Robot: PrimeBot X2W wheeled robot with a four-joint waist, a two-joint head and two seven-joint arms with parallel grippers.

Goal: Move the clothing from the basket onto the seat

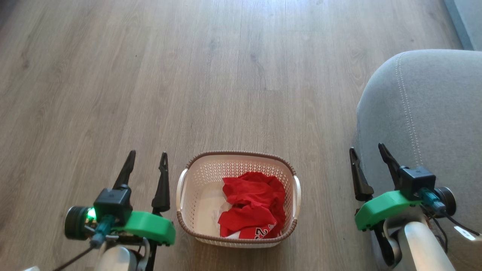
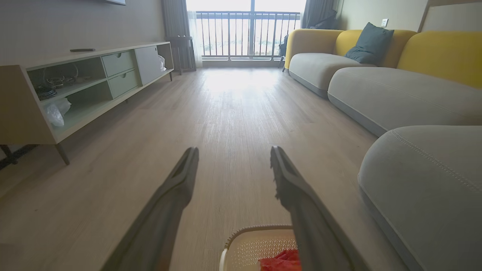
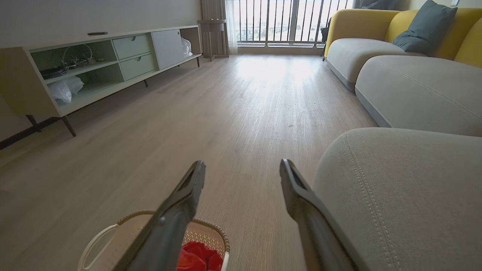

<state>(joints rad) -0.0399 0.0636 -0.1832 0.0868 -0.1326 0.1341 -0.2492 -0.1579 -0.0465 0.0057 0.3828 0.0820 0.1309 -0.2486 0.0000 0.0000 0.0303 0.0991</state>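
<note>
**Wood floor, basket between two open grippers**

Pale wood-grain floor (image 1: 226, 75) runs out ahead of both sets of fingers toward a bright balcony rail (image 2: 248, 34), with a low cabinet (image 2: 94, 82) off to the left of them.

My left gripper (image 1: 148, 153) is released, its two dark fingers spread with floor showing between them. The right gripper (image 1: 366, 146) is the same, parted wide and gripping nothing.

The basket (image 1: 241, 153) sits on the floor between the two grippers, just right of my left fingers and well left of my right ones. It sits low, back toward the finger bases rather than the tips. It is cream plastic with perforated walls, a brown woven rim and a white handle on each side.

The clothing (image 1: 256, 203) lies inside it, bunched against the wall on the right-finger side. Bare basket bottom shows on the side toward my left fingers. It is a crumpled bright red heap of soft folds. At its near edge there are white-outlined numerals; I read a 2 and cannot make out the rest. A scrap of white shows beside them.

The seat (image 1: 433, 113) is grey fabric with a rounded corner and a line of light stitching. It sits just right of my right fingers, and the outer one overlaps its edge in the head view.
</note>
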